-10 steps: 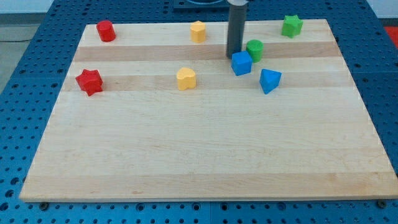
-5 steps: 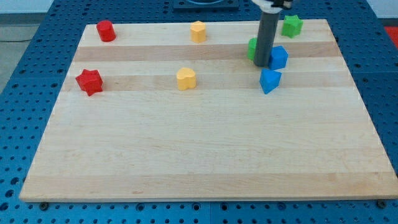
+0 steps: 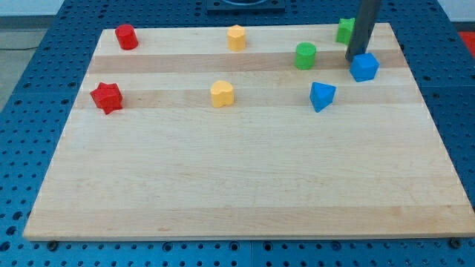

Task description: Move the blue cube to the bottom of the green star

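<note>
- The dark rod came down from the view's top right, and my tip (image 3: 354, 60) sat on the desk (image 3: 237, 178), touching the upper left edge of the blue cube (image 3: 364, 67).
- There were no fingers on this arm to spread or pinch, only the bare rod end.
- The blue cube lay near the desk's right edge, just below the green star (image 3: 344, 30), which the rod partly hid at the top right corner.
- A green cylinder (image 3: 305, 55) stood to the left of the tip, apart from it.
- A second blue block, wedge-like (image 3: 321, 96), rested below and left of the cube.
- A yellow block (image 3: 236, 37) sat at the top middle, and a yellow heart (image 3: 222, 93) lower down.
- A red cylinder (image 3: 126, 36) and a red star (image 3: 107, 97) kept to the view's left.
</note>
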